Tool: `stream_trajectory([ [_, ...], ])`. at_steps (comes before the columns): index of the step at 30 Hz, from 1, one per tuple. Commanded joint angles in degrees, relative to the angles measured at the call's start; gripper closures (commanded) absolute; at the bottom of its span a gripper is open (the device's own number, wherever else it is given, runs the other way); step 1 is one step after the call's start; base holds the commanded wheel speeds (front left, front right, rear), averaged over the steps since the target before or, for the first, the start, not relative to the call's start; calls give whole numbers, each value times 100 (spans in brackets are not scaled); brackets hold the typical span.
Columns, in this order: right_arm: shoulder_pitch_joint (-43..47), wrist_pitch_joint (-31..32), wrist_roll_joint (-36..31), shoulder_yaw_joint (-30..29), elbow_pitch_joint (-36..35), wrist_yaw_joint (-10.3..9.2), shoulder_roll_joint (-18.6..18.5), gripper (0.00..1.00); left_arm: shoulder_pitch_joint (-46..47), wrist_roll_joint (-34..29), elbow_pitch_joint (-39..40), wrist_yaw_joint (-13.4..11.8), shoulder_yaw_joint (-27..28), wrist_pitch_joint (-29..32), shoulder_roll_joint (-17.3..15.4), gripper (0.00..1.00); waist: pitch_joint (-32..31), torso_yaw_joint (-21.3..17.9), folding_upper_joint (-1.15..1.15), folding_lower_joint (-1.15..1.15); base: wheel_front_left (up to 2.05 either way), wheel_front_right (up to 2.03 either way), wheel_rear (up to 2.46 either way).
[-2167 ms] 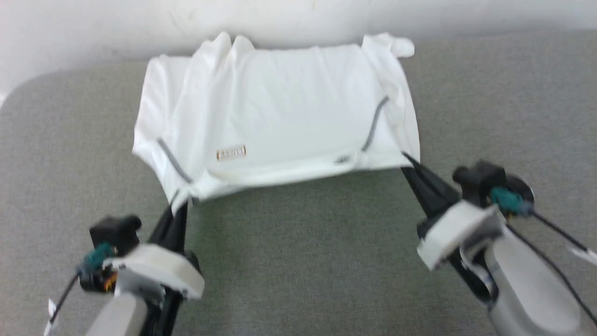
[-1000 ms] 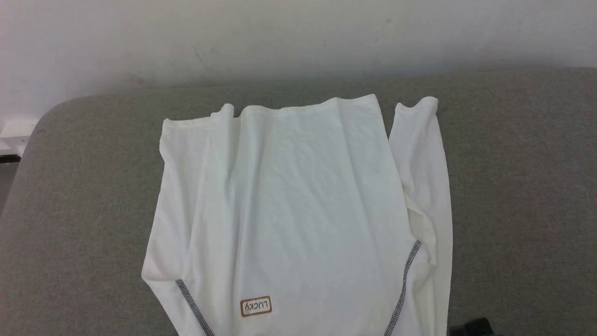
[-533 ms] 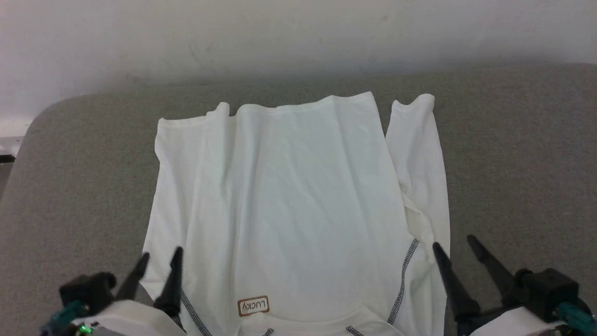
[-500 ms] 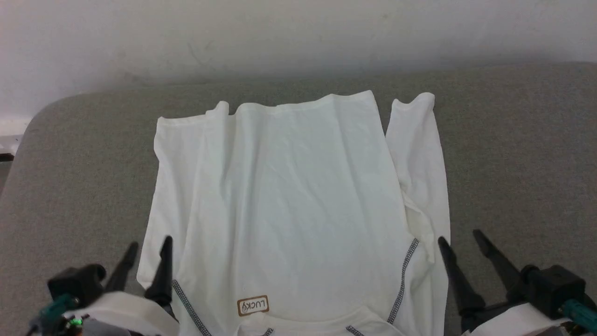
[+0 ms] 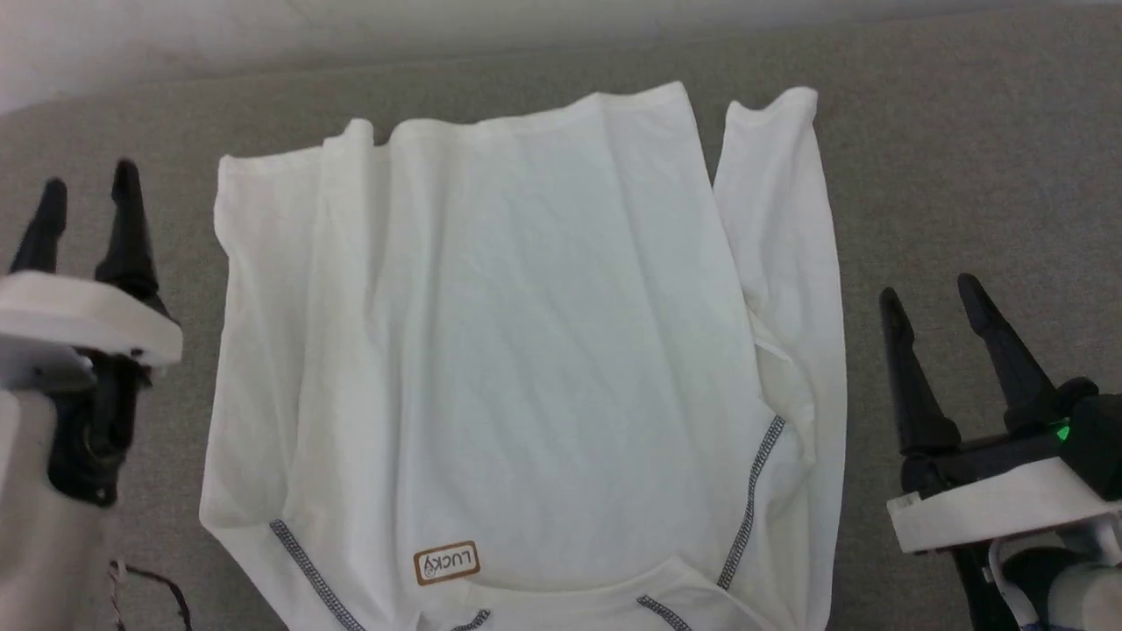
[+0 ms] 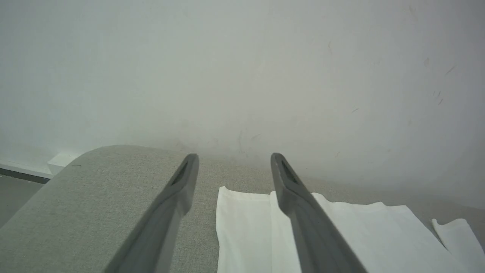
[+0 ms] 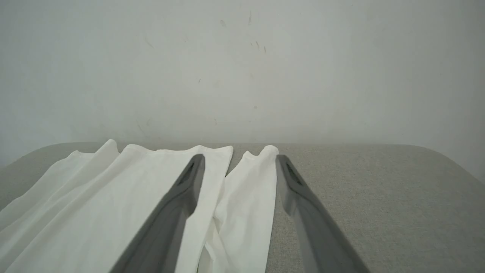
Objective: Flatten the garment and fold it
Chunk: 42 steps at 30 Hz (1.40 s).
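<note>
Finds the garment (image 5: pixel 526 350) freshly let go, spread wide with grey pad (image 5: pixel 964 158) beneath; notes left gripper (image 5: pixel 88 177) and right gripper (image 5: pixel 929 287) now parted, empty, near garment's side edges, not touching; judges flattening nearly done, folding unstarted.

You are working over a grey fabric-covered surface (image 5: pixel 964 158) with rounded corners. Directly on it lies the garment (image 5: pixel 526 333), spread flat with shallow wrinkles, collar end at the near side, one sleeve (image 5: pixel 780 228) lying alongside its right edge.
</note>
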<state>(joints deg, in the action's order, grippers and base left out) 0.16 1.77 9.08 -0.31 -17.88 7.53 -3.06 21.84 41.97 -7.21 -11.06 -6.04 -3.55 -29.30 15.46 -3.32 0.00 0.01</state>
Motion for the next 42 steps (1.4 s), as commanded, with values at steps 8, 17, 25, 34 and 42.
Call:
stream_trajectory([
  [8, -416, -99, 122, 264, 225, -4, 17, 0, 2038, 373, -1547, 922, -442, 1739, -632, 0, 973, -492, 0, -1, 0, 0, 0],
  [17, -574, -228, 241, 488, 434, -4, 18, 0, 2969, 524, -2589, 1298, -946, 3696, -1105, 0, 1333, -831, 0, -1, 0, 0, 0],
  [25, -560, -343, 287, 537, 553, -4, 18, 0, 2908, 475, -3083, 1203, -1118, 4299, -1329, 0, 1449, -993, 0, -1, 0, 0, 0],
  [34, -591, -336, 277, 520, 590, -4, 18, 0, 2818, 552, -3217, 1195, -1351, 4941, -1241, 100, 1425, -1000, 0, -1, 0, 0, 0],
  [42, -485, -296, 271, 309, 706, -4, 18, 0, 3061, 40, -3124, 975, -1400, 3834, -1234, 100, 881, -805, 0, -1, 0, 0, 0],
])
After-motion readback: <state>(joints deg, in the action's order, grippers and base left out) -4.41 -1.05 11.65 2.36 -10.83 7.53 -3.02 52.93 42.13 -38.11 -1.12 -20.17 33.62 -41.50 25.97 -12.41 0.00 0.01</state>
